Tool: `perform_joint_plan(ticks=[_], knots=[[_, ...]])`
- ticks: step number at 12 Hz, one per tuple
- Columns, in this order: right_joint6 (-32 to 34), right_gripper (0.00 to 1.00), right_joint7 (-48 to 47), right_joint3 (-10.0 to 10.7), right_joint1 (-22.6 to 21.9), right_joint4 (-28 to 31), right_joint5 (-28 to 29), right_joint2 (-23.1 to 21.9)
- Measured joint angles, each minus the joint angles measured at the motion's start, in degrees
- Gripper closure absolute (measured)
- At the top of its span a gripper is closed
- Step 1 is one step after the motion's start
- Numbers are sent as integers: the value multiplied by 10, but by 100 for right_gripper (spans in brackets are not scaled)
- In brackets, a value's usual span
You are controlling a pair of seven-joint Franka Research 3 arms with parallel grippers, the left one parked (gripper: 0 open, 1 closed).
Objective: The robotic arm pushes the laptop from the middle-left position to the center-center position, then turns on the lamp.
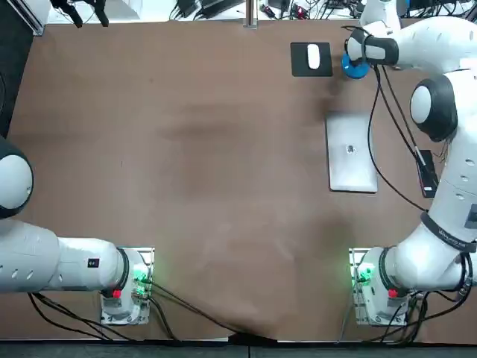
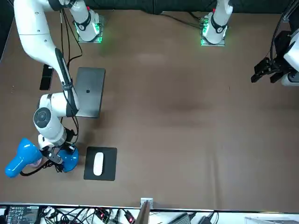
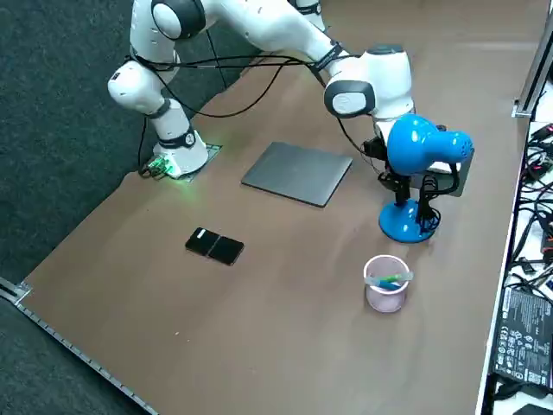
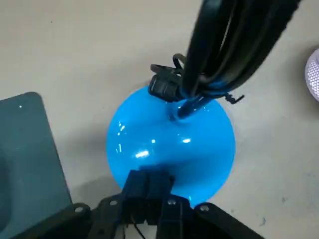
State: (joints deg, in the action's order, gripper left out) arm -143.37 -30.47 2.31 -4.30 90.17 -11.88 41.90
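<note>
Contact with the lamp's foot is the business here. The right gripper (image 4: pixel 148 183) is low at the blue lamp (image 4: pixel 169 142), its two fingers pinched together with nothing between them and their tips at the rim of the round base. Closed fingers make one stiff tip, which suits poking a switch better than lifting, so I judge this to be the lamp step.

The laptop (image 1: pixel 352 153) lies shut and flat on the table (image 1: pixel 186 149), in the robot's right half. It is nearer the robot than the lamp and apart from it. From overhead it sits right of the table's middle, so whether it counts as centred is doubtful. A mouse (image 1: pixel 313 56) on its pad (image 1: pixel 298 68) lies just left of the lamp, a phone (image 3: pixel 216 245) lies near the right edge, and a cup (image 3: pixel 385 285) stands by the lamp.

No switch shows in any view. The lamp's shade opening is not visible, so I cannot tell whether it is lit. Overhead, the wrist covers most of the lamp and all of the fingers. At the wrist, a bundle of cables crosses the stem, and only a corner of the pad appears.
</note>
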Motion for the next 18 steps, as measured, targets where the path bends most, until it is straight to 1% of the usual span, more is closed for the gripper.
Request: perform_joint_plan(ticks=[9, 12, 14, 15, 16, 17, 18], knots=[[-10, 98, 0, 0, 4, -2, -1, 4], [-6, 98, 3, -8, 2, -3, -1, 4], [18, 97, 4, -17, -5, -10, -1, 2], [35, 94, 4, -19, -13, -12, -1, -2], [58, 94, 4, -22, -21, -14, -1, -9], [84, 94, 4, -28, -28, -16, -1, -17], [111, 94, 4, -40, -31, -18, 0, -28]])
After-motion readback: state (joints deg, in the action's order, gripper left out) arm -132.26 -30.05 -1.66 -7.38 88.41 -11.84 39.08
